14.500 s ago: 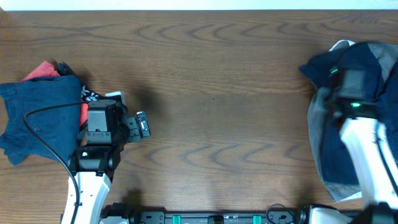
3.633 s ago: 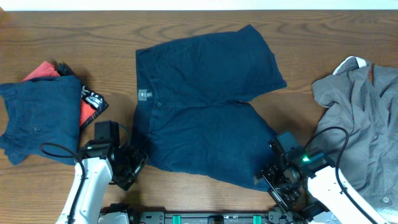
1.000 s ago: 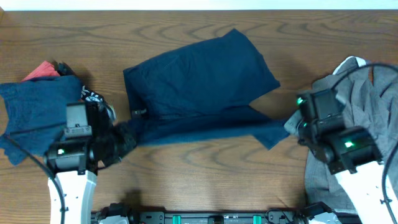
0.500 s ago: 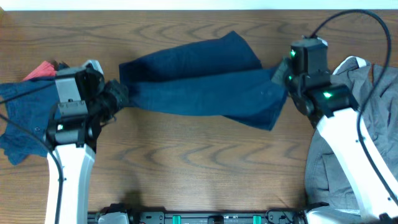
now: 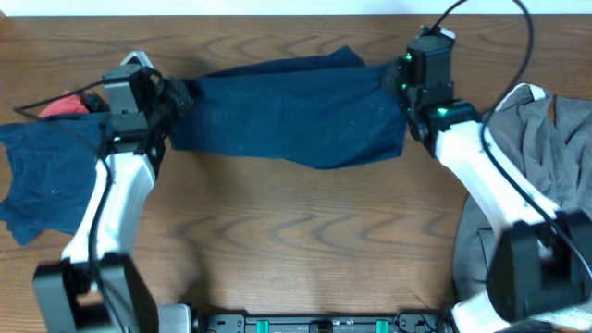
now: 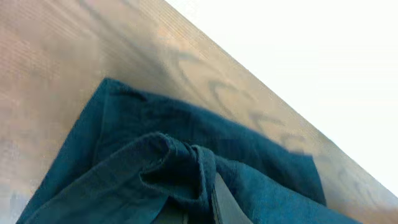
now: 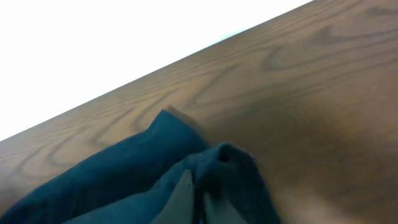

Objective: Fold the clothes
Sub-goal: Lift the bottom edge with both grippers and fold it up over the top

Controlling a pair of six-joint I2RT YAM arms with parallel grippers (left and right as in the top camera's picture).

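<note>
Left gripper [image 5: 174, 92] and right gripper [image 5: 400, 79] were both pinched tight on bunched fabric at opposite ends of the navy shorts [image 5: 296, 111], doubled over and stretched along the far side of the table [image 5: 296, 240]. Looked like first fold, mid-lay. Next: lower both ends evenly, then release. Grey garment [image 5: 546, 139] sat close on the right, navy piece [image 5: 46, 176] and red garment [image 5: 60, 104] on the left. Tight margins, nothing blocking.

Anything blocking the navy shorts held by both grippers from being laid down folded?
Nothing visible: the dark navy blue fabric shorts, pinched by left gripper and right gripper, stretch over bare wooden table; the grey garment sits apart.
</note>
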